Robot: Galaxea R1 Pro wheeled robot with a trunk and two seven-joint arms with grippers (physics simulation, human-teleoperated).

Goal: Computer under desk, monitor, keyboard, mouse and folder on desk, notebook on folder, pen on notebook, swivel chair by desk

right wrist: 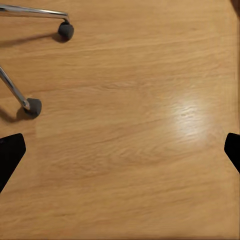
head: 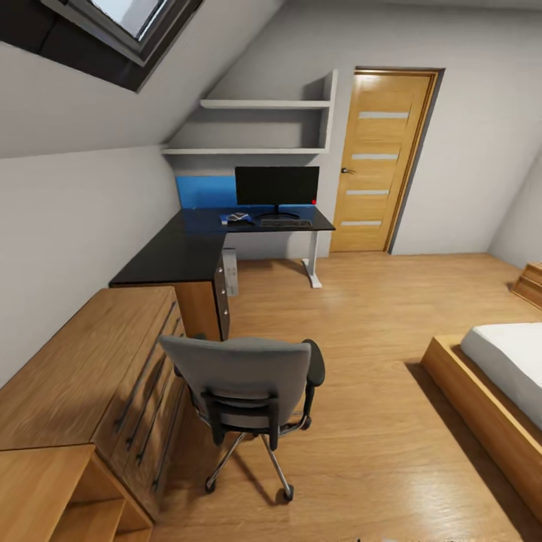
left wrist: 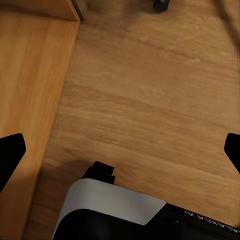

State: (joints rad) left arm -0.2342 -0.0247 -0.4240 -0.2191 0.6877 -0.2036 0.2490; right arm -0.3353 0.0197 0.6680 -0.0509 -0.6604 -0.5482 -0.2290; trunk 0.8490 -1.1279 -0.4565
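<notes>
Black L-shaped desk (head: 181, 252) in corner, monitor (head: 276, 187) upright on it, keyboard (head: 285, 223) just in front, wood floor (head: 361, 316) carrying swivel chair (head: 245, 384).

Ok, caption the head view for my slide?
Swivel chair stands on the wood floor, well short of the desk holding the monitor.

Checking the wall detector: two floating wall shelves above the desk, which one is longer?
The lower shelf: it runs left right up to the sloped wall, above the blue wall panel. The upper shelf stops shorter. Both end at the same upright by the door.
</notes>
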